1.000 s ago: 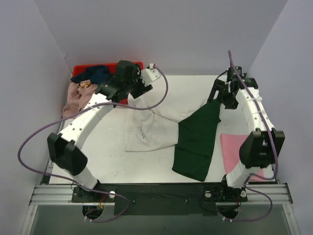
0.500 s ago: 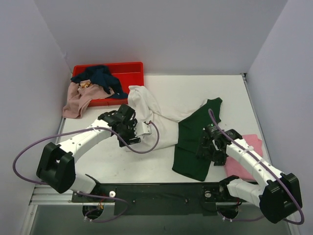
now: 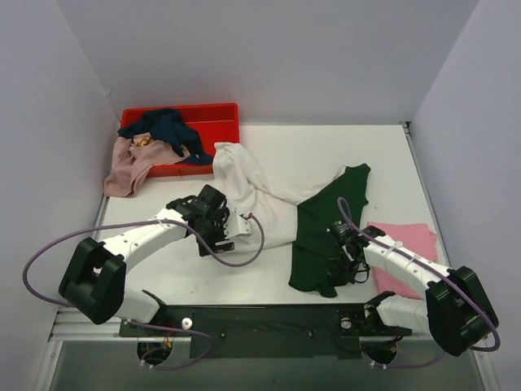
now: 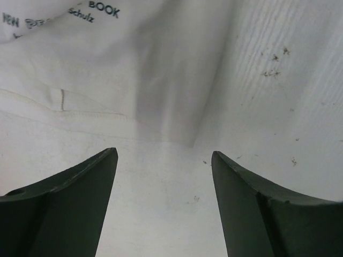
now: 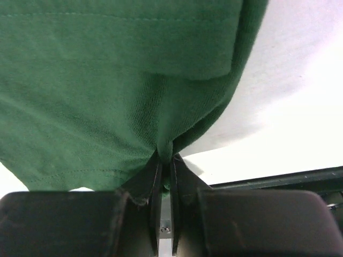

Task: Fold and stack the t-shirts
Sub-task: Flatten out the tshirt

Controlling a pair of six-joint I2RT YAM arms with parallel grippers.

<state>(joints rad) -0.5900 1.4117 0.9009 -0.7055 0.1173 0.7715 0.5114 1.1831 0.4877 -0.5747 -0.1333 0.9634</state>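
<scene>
Pinching the green hem of the shirt [image 3: 313, 232] in the middle of the table [image 3: 326, 147], your right claw [image 5: 165, 159] has just snapped shut at 5 o'clock. Your left claw [image 4: 163, 151] has dropped to the white hem at 8 o'clock, spread wide and holding nothing. Close it too, then you can likely start folding.

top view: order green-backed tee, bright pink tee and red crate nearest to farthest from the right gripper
1. green-backed tee: pinched in the right gripper
2. bright pink tee: just to its right
3. red crate: far left corner
</scene>
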